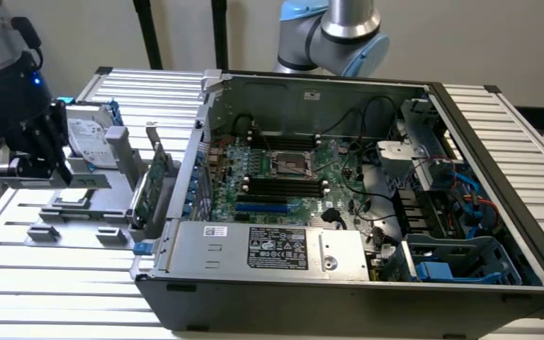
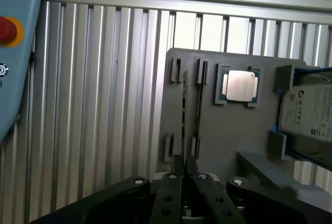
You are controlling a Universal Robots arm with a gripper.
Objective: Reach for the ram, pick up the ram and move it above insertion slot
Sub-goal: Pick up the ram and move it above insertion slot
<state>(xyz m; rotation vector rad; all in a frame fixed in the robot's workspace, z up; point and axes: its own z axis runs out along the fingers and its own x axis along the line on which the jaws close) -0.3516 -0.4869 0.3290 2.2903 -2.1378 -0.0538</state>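
From my remote station: the tool point(image 2: 183, 162) hangs low over the grey parts holder point(image 2: 228, 130) on the slatted tabletop point(image 2: 104, 105). The ram point(image 2: 184, 110) is held on edge above the holder's narrow slots, so I see it only as a thin dark line. Its near end runs up to the tool's tip and is lost behind the black body. The tool is clamped on the stick.

On the holder lies a square silver processor point(image 2: 239, 85). Past it is the hard drive point(image 2: 308, 112) in its blue frame, cut off by the picture's edge. A blue housing with a red button point(image 2: 6, 29) is also cropped at the edge.

In the exterior view, the tool point(image 1: 28, 161) sits at the exterior view's left in front of the hard drive point(image 1: 88, 138), with the ram in plain sight below its fingers. The open computer case point(image 1: 348, 177) is well apart to the exterior view's right. Its dark memory slots point(image 1: 286, 185) are easy to make out among the cables.
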